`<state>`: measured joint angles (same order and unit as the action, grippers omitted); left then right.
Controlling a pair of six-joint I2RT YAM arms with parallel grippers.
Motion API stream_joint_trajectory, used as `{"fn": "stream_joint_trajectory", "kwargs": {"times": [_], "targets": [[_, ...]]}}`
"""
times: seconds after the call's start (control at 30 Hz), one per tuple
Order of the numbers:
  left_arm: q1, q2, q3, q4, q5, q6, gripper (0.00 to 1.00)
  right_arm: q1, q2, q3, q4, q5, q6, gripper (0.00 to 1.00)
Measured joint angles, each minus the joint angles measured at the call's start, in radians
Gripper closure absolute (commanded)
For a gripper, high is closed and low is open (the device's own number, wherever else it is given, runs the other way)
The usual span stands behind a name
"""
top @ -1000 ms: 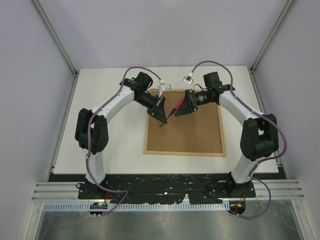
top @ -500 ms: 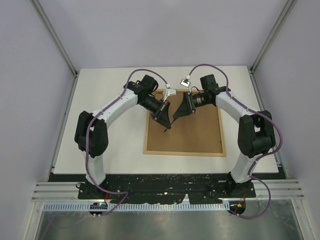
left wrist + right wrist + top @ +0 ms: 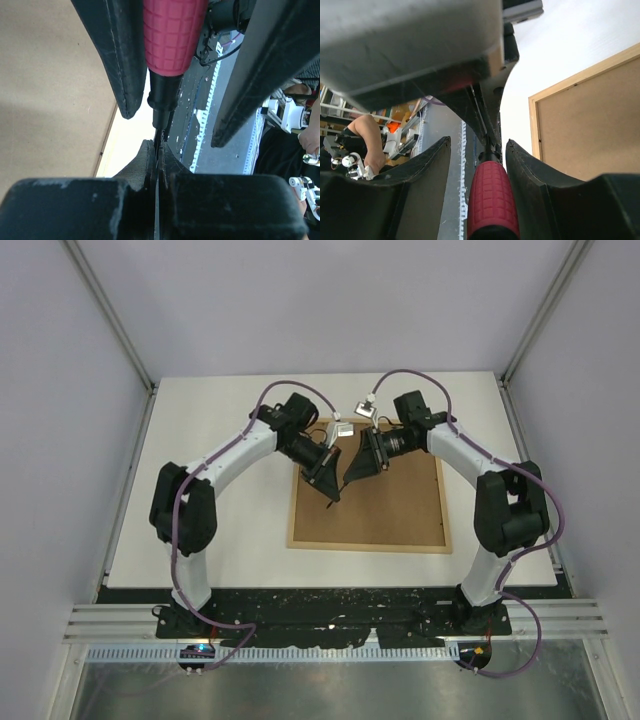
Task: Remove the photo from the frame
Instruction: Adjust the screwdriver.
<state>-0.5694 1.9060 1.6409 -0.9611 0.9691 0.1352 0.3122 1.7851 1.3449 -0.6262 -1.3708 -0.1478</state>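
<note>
Fingers of my left tool (image 3: 156,155) are pinched tight on the thin dark metal tip of a red screwdriver (image 3: 172,35). Its long line runs straight from that tool across to my right tool (image 3: 479,150), with the fat end on the right side. The handle is red and looks rubbery, with little squares pressed into it. My right tool stands partly wide around that handle. One finger seems to touch it and I see a small gap at the other, so I think it is not gripped there yet. Both tools hang close together in the air. Right below them lies the frame (image 3: 380,515), flat and face down on the white worktop (image 3: 250,530). The tools are over its middle, a little to the left. Its back is a plain brown board, dull and smooth, with a thin pale wood edge. I cannot see the photo; I guess it is under that board
</note>
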Motion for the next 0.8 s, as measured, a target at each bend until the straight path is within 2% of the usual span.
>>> {"fn": "stream_joint_trajectory", "kwargs": {"times": [0.13,0.3,0.4,0.47,0.8], "targets": [[-0.005,0.0,-0.004,-0.008,-0.007,0.0,1.0,0.014,0.0,0.009,-0.011,0.003,-0.026,0.55],[-0.012,0.0,-0.007,-0.019,-0.01,0.0,1.0,0.025,0.0,0.01,-0.016,0.024,-0.039,0.71],[-0.013,-0.001,-0.008,-0.021,-0.011,-0.001,1.0,0.029,0.0,0.01,-0.021,0.044,-0.046,0.71],[-0.014,-0.002,-0.008,-0.023,-0.016,-0.001,1.0,0.032,0.0,0.013,-0.031,0.049,-0.058,0.68],[-0.014,-0.003,-0.008,-0.036,-0.025,0.007,1.0,0.04,0.024,0.069,-0.178,0.067,-0.193,0.62]]}}
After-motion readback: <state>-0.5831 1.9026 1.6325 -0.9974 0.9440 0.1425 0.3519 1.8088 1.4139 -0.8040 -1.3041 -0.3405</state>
